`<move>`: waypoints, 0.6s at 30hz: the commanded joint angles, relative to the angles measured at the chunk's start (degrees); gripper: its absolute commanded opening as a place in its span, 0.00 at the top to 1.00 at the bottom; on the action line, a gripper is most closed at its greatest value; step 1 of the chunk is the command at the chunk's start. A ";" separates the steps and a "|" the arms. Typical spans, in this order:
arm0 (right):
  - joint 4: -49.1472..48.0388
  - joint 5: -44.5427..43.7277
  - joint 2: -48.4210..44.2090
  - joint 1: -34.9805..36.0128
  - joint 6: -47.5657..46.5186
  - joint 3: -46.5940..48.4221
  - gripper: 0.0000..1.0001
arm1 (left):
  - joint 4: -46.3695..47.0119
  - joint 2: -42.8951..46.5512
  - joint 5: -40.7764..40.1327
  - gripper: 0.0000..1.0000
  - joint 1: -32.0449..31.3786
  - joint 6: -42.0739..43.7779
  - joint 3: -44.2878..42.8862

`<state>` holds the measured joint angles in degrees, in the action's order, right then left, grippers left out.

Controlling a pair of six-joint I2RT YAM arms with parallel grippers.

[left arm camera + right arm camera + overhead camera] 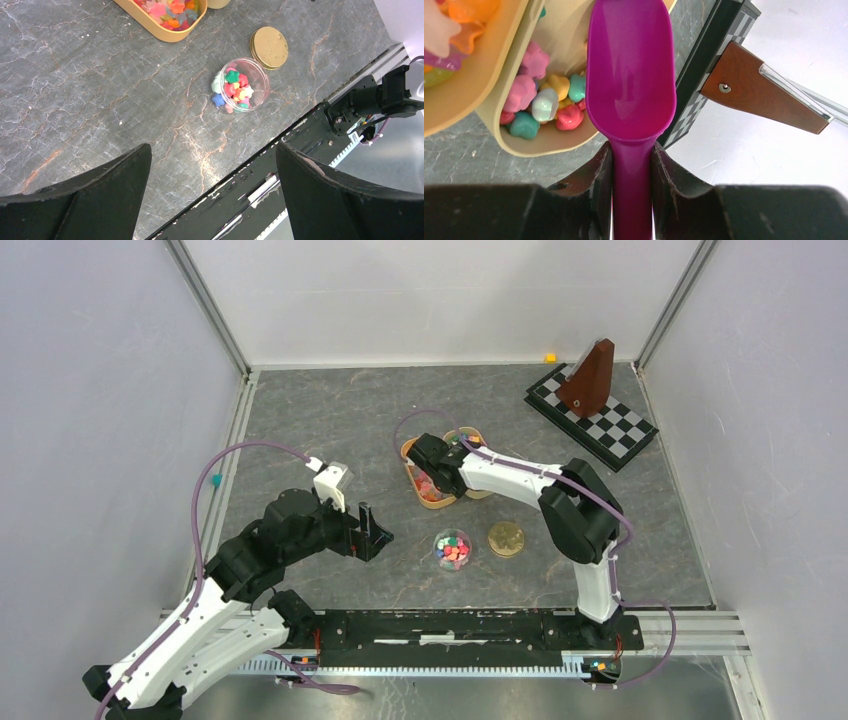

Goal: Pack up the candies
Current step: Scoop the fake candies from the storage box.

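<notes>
Bright mixed candies (544, 105) lie in two tan trays (432, 502) at mid-table. My right gripper (631, 160) is shut on the handle of a purple scoop (630, 75), whose empty bowl hovers over the tray edge. In the top view that gripper (437, 462) sits over the trays. A small clear jar (453, 550) full of candies (236, 87) stands in front, its gold lid (506, 538) lying beside it on the right. My left gripper (373, 530) is open and empty, left of the jar and above the table; in the left wrist view it (214, 165) hangs near the front rail.
A checkered board (592, 416) with a brown wooden metronome (588, 380) stands at the back right. A small orange piece (550, 357) lies by the back wall. The black base rail (460, 628) runs along the near edge.
</notes>
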<state>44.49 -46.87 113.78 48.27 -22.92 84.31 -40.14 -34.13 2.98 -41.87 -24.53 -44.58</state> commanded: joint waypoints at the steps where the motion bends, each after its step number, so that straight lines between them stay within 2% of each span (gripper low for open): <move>1: -5.96 1.19 1.31 -0.81 -1.49 0.22 1.00 | 2.34 -0.26 -1.22 0.00 0.11 1.33 0.27; 18: -18.46 13.69 -5.42 -2.15 -1.45 -11.36 1.00 | 2.27 -0.63 -1.56 0.00 0.12 1.33 0.26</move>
<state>28.01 -42.00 110.59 46.33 -24.49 75.48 -40.14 -34.52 2.37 -41.87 -24.53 -44.60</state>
